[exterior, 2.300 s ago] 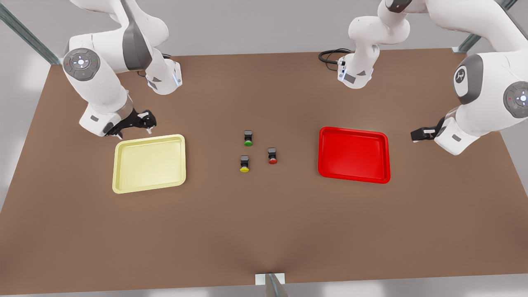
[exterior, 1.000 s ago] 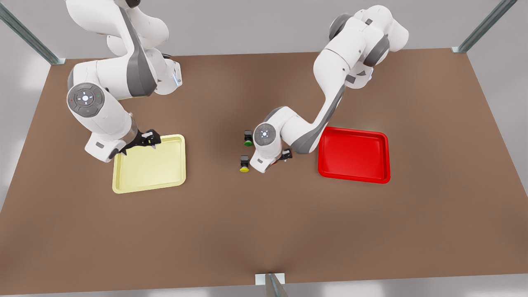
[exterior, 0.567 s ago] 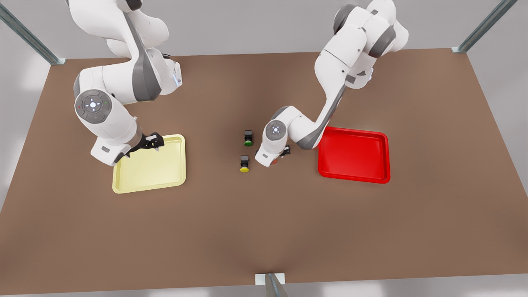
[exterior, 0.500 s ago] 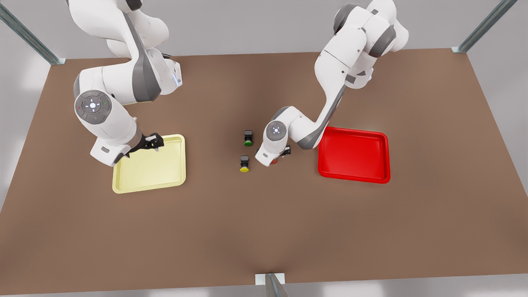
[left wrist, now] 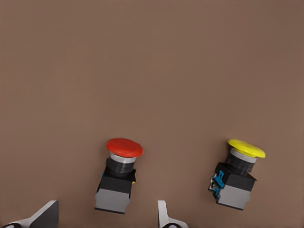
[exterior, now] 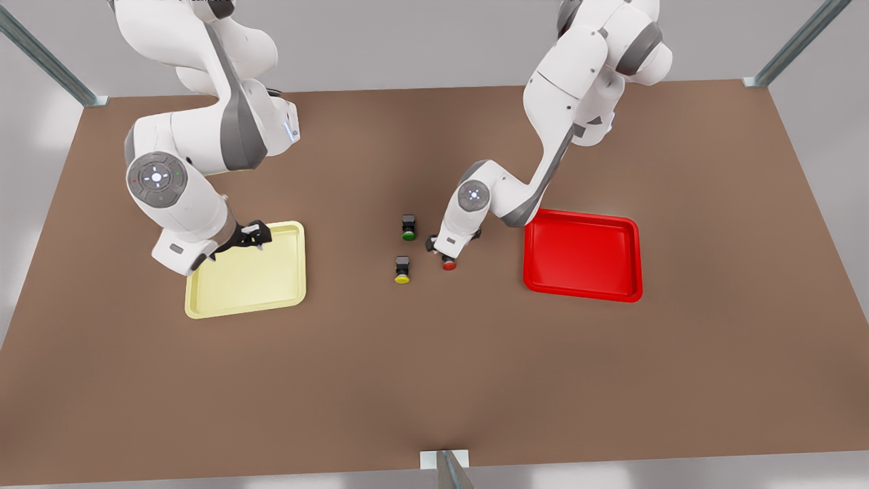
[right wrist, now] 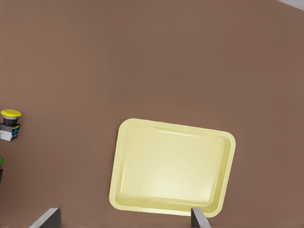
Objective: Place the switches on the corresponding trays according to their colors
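Since the earlier front views, the left gripper (exterior: 441,251) has swung in from the front view's right edge to the middle of the worktop (exterior: 434,380) and now hangs low over the red switch (exterior: 449,263), while the right gripper (exterior: 246,234) has drifted onto the far corner of the yellow tray (exterior: 246,305), where it waits. In the front view nothing is sorted yet: the red tray (exterior: 582,285) and the yellow tray are both bare, and the green switch (exterior: 408,227), yellow switch (exterior: 402,270) and red one sit bunched between them. In the left wrist view we see the red switch (left wrist: 118,175), a black box body under a round red cap, lying tilted between the spread jaws, neither fingertip touching it; the yellow switch (left wrist: 236,175) lies just beside it. In the right wrist view the jaws stand wide apart above the yellow tray (right wrist: 223,142). We judge all three placements remain.
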You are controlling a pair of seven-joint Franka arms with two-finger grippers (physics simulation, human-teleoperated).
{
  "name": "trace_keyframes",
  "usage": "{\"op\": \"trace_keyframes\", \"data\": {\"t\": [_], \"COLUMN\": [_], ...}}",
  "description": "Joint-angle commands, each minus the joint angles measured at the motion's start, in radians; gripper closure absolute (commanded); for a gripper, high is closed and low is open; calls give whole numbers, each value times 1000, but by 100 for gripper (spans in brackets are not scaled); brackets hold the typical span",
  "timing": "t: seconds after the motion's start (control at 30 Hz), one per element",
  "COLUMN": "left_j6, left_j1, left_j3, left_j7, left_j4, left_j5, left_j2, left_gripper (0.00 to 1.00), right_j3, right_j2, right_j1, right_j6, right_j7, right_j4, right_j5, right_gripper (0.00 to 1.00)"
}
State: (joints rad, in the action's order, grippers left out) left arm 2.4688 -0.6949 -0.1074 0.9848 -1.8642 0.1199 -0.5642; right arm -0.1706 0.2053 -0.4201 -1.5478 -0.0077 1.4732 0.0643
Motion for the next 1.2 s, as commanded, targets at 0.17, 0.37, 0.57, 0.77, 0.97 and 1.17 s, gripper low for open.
{"op": "trace_keyframes", "data": {"t": [0.17, 0.37, 0.57, 0.77, 0.97, 1.17], "left_j6": [12, -106, -94, -87, -80, -82], "left_j1": [-11, -107, -121, -121, -118, -118], "left_j3": [3, 90, 87, 87, 87, 89], "left_j7": [-6, -21, -23, -25, -26, -31], "left_j4": [0, 13, 89, 134, 140, 134], "left_j5": [7, -28, -29, -45, -51, -79], "left_j2": [-17, -20, -92, -121, -137, -144], "left_gripper": [0, 0, 0, 0, 0, 0], "right_j3": [0, 8, 36, 36, 36, 36], "right_j2": [8, 26, 46, 48, 49, 54], "right_j1": [-3, -14, -12, -11, -12, -12], "right_j6": [0, 3, 14, 14, 12, 12], "right_j7": [2, 0, 3, 3, 3, 3], "right_j4": [1, 1, 1, 1, 1, -1], "right_j5": [-1, -5, -3, 0, 0, 0], "right_gripper": [0, 0, 0, 0, 0, 0]}}
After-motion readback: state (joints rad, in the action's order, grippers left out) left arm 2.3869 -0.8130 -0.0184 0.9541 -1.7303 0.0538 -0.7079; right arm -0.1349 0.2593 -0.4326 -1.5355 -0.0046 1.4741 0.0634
